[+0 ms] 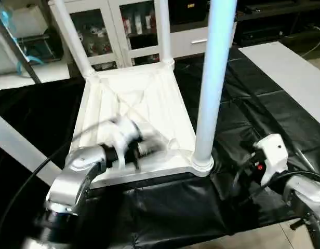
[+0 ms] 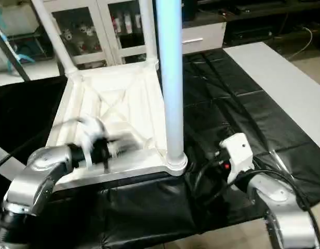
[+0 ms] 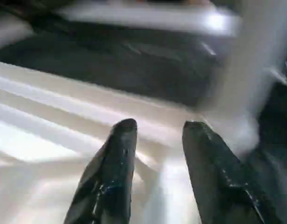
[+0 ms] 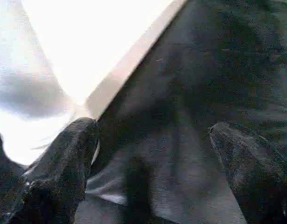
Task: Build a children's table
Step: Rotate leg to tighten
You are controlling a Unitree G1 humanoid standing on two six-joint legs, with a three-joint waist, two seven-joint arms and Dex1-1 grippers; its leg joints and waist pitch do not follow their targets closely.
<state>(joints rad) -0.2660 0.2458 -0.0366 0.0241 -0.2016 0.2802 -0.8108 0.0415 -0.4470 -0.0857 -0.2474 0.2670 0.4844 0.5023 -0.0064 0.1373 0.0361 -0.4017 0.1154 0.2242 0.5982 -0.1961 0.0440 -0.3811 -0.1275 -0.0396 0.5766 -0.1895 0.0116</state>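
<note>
Left tool [image 3: 155, 128] hovering over the ribbed underside of the tabletop [image 1: 149, 104], its two black fingers [image 3: 111, 172] a moderate gap apart with nothing between them. Right tool [image 4: 150, 135] spread wide above the black cover beside the tabletop's near right corner, also empty, one finger [image 4: 64, 172] close to the white edge.

Largest first, all placed relative to the tabletop:

Desk [image 1: 264, 119], draped in crinkled black sheeting, lying beneath and around the tabletop on every side.

Tabletop itself: white rectangular plastic, flipped underside up at the centre of the desk, diagonal ribs showing, round sockets at the corners.

Near right leg [image 1: 214, 78]: long white tube, standing upright in the near right corner socket, rising past the top of the head views.

Far left leg [image 1: 71, 36]: white tube seated in the far left corner, leaning slightly outward.

Far right leg [image 1: 162, 31]: white tube upright in the far right corner.

Near left corner hidden behind the left arm, socket there not discernible.

Silver left forearm [image 1: 77, 176] reaching in over the near left edge; wrist blurred above the ribs.

Silver right forearm [image 2: 279, 207] off the near right corner, with a white wrist housing [image 1: 271, 153] close to the base of the near right leg.

White cabinet with glass doors [image 1: 113, 26] beyond the far edge.
</note>
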